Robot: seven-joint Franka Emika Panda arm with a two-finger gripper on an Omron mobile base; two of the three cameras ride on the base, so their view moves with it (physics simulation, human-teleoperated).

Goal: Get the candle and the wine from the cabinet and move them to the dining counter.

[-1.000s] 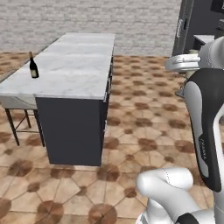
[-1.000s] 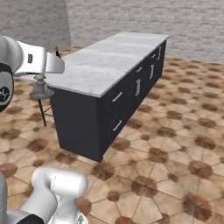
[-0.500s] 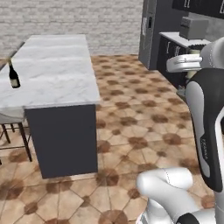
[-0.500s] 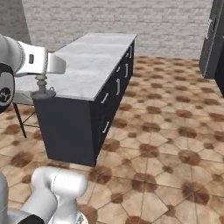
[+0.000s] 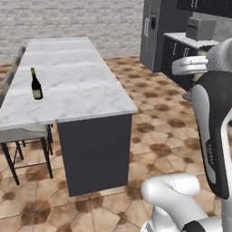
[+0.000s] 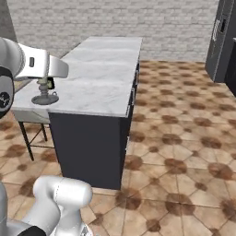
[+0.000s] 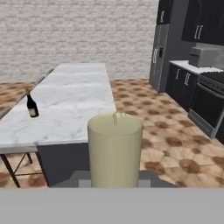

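Observation:
My gripper [image 6: 45, 85] is shut on the candle [image 7: 114, 148], a pale beige taper that rises close in front of the hand view. Its round dark grey holder [image 6: 44, 98] hangs under the hand, in the air and short of the dining counter [image 5: 77, 81]. The wine [image 5: 36, 84], a dark bottle with a tan label, stands upright near the left edge of that white marble top [image 7: 74, 96]. The wine [image 7: 31, 105] is well to the left of the candle. The cabinet is in view at the right.
Grey stools [image 5: 18, 136] stand along the counter's left side. A tall dark fridge [image 5: 158, 31] and a marble worktop with a grey appliance [image 5: 199, 27] line the right wall, with an oven [image 7: 210, 105] below. Open tiled floor [image 6: 184, 138] lies right of the counter.
The whole scene has shifted as the base drove and turned: the counter's near end now stands closer and more head-on. The grip on the candle is unchanged, and the wine has stayed put.

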